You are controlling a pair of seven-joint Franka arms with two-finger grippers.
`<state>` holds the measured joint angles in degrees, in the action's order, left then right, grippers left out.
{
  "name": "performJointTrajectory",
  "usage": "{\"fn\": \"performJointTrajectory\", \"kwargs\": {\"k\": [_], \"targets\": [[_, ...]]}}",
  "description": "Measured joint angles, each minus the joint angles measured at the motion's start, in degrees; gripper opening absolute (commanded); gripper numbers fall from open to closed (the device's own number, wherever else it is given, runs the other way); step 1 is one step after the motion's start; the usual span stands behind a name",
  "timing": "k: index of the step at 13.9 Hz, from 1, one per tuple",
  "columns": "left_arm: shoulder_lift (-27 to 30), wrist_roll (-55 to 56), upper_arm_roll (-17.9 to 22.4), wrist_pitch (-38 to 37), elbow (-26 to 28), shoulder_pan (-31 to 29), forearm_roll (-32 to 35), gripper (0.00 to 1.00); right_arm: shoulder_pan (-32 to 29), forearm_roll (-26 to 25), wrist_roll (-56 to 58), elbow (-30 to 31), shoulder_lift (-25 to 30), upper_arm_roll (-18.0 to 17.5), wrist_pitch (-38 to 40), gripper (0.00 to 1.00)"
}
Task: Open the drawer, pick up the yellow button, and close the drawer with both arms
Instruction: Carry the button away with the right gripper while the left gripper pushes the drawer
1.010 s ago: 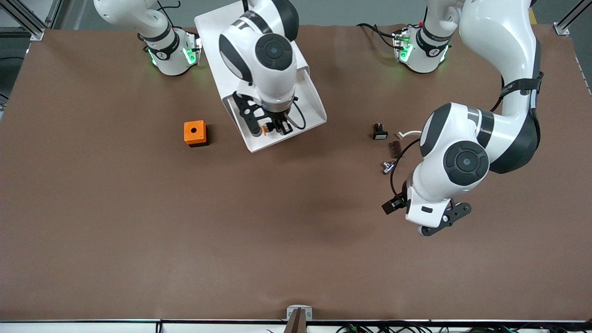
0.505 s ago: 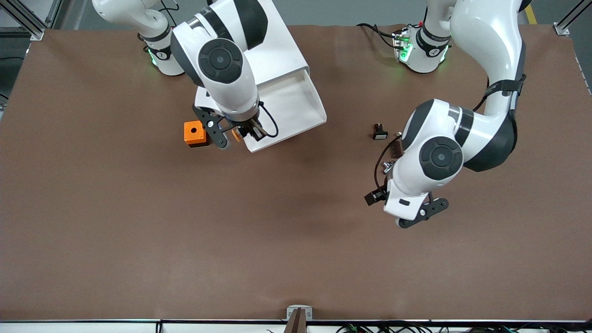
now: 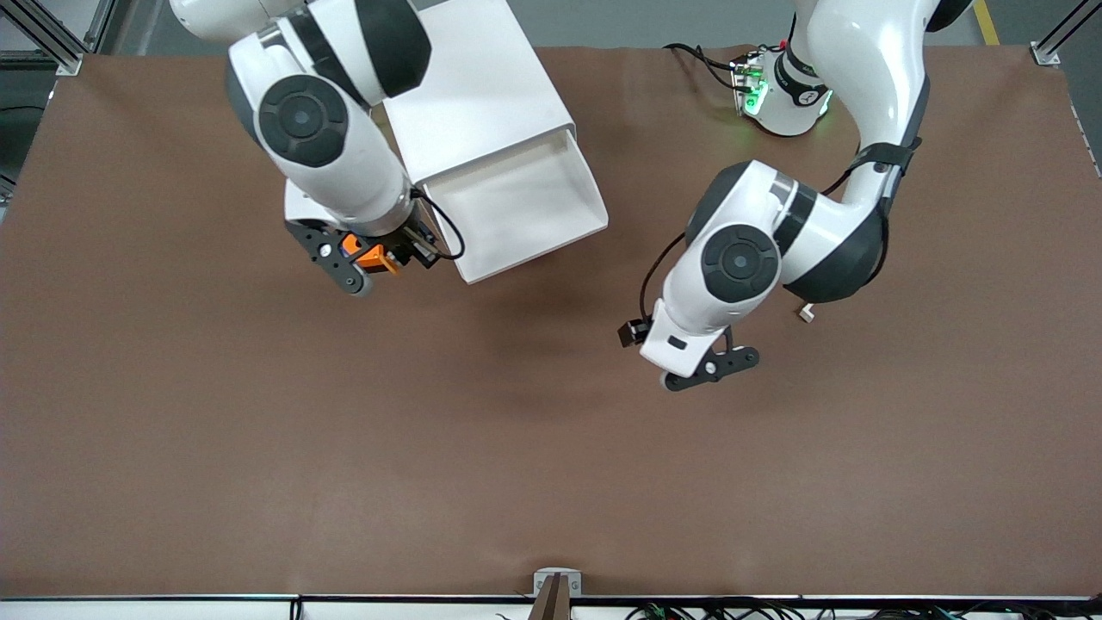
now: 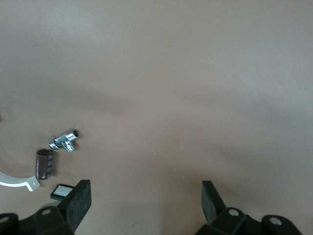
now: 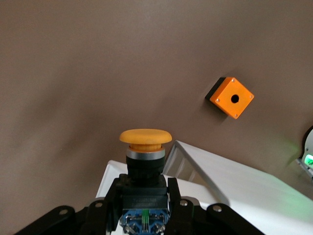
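Drawer (image 3: 516, 207): white, shallow, plain front, standing pulled out of the white cabinet (image 3: 469, 95); tray shows bare. Opening judged done, closing left.

Button (image 5: 145, 161): round orange-yellow cap, black body, blue-green rear block; out of the drawer, pinched by the body in the right hand (image 5: 145, 205), fingers pressed onto it. Carried just off the drawer's corner toward the right arm's end of the counter (image 3: 551, 474), over the orange cube (image 5: 232, 97).

Left hand (image 4: 146, 203): fingers spread, holding nothing, over bare counter near the drawer, toward the left arm's end.
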<state>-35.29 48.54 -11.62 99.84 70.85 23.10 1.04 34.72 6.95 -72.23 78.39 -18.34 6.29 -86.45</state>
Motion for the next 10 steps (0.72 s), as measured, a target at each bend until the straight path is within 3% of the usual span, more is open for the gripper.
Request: {"fn": "performJointTrajectory", "kwargs": {"k": [5, 10], "targets": [[-1.2, 0.5, -0.2, 2.2, 0.1, 6.2, -0.1, 0.99, -7.3, -0.3, 16.9, 1.5, 1.2, 0.3, 1.6, 0.0], [-3.2, 7.8, -0.2, 4.8, 0.2, 11.6, -0.1, 0.99, -13.6, -2.1, 30.9, 2.8, 1.6, 0.4, 1.5, 0.0]]}}
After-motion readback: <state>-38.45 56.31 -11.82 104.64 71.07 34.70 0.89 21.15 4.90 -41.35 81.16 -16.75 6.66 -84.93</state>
